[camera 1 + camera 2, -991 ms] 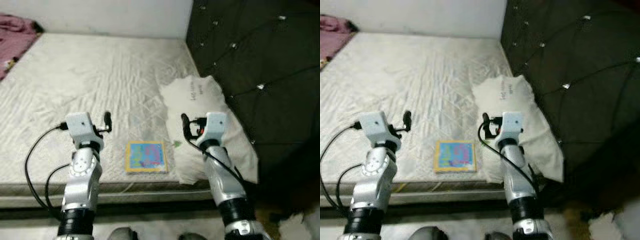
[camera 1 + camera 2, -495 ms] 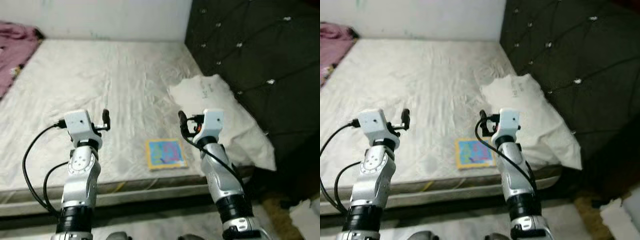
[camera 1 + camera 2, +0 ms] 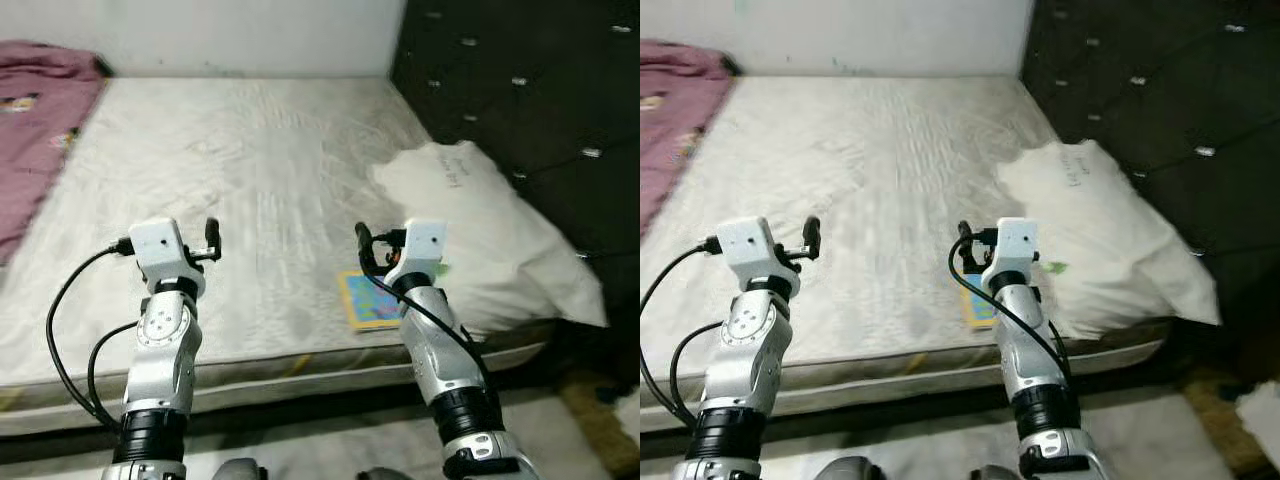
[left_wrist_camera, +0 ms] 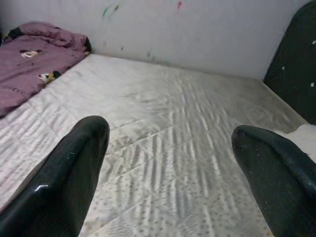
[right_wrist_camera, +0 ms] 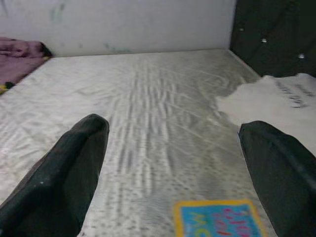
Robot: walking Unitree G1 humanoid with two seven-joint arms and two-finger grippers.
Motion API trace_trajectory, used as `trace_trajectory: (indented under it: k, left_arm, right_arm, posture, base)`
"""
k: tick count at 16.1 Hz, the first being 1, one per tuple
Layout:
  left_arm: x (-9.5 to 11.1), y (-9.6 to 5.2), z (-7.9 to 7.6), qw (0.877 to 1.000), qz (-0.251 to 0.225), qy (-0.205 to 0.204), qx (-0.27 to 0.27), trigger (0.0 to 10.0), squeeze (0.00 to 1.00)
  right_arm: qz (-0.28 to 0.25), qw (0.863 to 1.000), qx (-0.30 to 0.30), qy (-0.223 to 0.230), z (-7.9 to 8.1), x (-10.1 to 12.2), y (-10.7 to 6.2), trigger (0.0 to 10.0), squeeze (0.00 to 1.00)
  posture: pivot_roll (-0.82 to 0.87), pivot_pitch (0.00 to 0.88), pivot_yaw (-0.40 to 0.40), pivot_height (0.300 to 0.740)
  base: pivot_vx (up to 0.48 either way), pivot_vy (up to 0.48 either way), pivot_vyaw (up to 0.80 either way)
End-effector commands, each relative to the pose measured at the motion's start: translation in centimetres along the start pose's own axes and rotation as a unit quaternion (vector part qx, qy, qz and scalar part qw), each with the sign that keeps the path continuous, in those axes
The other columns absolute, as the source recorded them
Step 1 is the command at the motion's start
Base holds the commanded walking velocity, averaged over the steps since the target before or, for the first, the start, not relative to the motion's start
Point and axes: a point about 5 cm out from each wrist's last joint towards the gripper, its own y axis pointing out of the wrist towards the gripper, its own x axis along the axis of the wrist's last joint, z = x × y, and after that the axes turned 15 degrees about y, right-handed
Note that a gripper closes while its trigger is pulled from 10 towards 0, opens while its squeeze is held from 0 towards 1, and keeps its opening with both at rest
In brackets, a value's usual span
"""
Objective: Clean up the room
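A flat book (image 3: 362, 301) with a blue cover and yellow border lies near the front edge of the grey quilted mattress (image 3: 250, 170); my right arm hides part of it. It also appears just below my right gripper (image 5: 173, 148), as the book (image 5: 217, 219). That gripper is open and empty, raised above the mattress just left of the white pillow (image 3: 490, 240). My left gripper (image 3: 213, 238) hovers open and empty over the mattress front left, its fingers (image 4: 74, 168) spread wide. A crumpled purple blanket (image 3: 40, 130) lies on the far left side of the bed.
A dark tufted headboard (image 3: 530, 80) rises along the right side of the bed, behind the pillow. A pale wall (image 3: 230, 35) closes off the far end. On the floor at the lower right lie a brownish patch (image 3: 590, 400) and something white (image 3: 630, 410).
The whole picture has shifted right: the camera swung left, so the book and pillow sit further right and more of the blanket shows. Both arms keep their raised pose.
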Motion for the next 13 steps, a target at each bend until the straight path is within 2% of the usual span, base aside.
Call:
trace_trajectory:
  k: [1,12,13]
  left_arm:
    - [0.22,0.01,-1.16,1.0,-0.003,0.0,-0.019,10.0,0.0]
    - [0.54,0.29,-1.29,1.0,-0.014,-0.004,-0.016,10.0,0.0]
    - [0.69,0.27,-1.26,1.0,-0.02,0.004,-0.014,10.0,0.0]
  right_arm:
    - [0.0,1.0,-0.019,-0.006,-1.32,0.12,-0.2,10.0,0.0]
    - [0.001,1.0,-0.022,-0.012,-1.35,0.26,0.14,10.0,0.0]
    - [0.001,1.0,-0.022,-0.012,-1.35,0.23,0.15,10.0,0.0]
  posture:
    - [0.07,0.0,-0.037,0.74]
    - [0.06,0.0,-0.034,0.74]
    - [0.06,0.0,-0.034,0.74]
  base:
    - [0.0,0.48,0.0]
    - [0.0,0.48,0.0]
    - [0.0,0.0,0.0]
